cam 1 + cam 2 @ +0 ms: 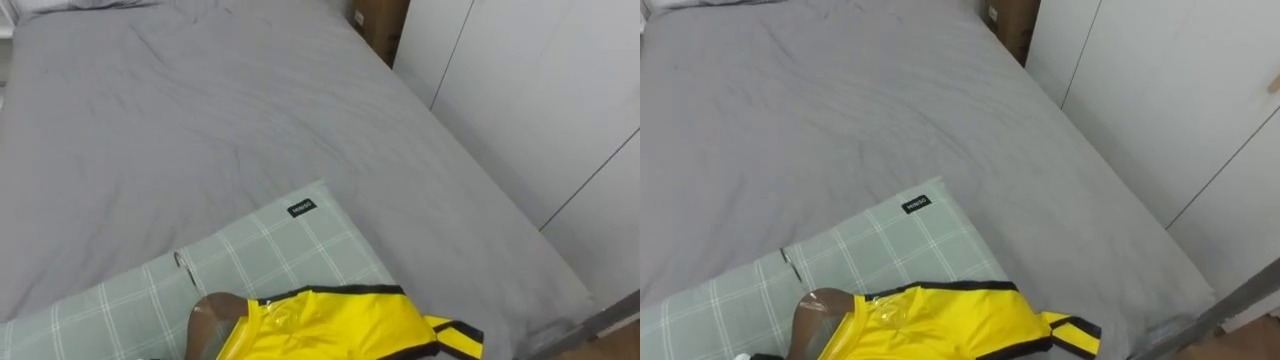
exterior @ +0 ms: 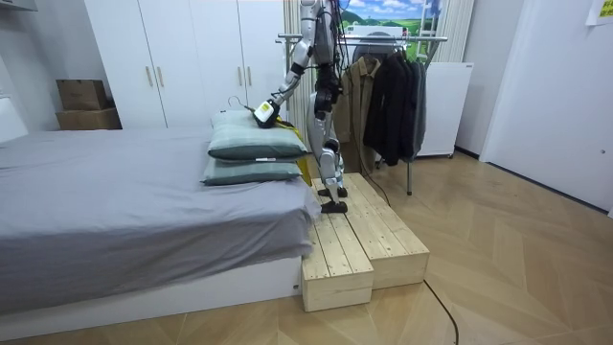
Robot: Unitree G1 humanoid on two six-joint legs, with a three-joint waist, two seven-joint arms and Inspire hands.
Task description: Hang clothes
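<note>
Okay, yellow jersey [image 1: 340, 325], black trim, crumpled on green checked pillow [image 1: 290, 250] on grey bed [image 1: 200, 120]; brown hanger [image 1: 213, 318] end poking out; robot hand [image 2: 269, 105] at jersey, grip: cannot tell.

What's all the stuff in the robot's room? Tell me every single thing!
bed: one, grey, before the robot
pillows: two, green checked, stacked at the bed's end
shirt: one, yellow with black trim, on the top pillow
hanger: one, brownish, at the shirt's collar
wardrobe: one, white, behind the bed
cardboard boxes: two, brown, beside the wardrobe
jackets: several, dark and brown, on a rack behind the robot
wooden platforms: two, pale, under the robot
robot's hand: one, at the shirt
</note>
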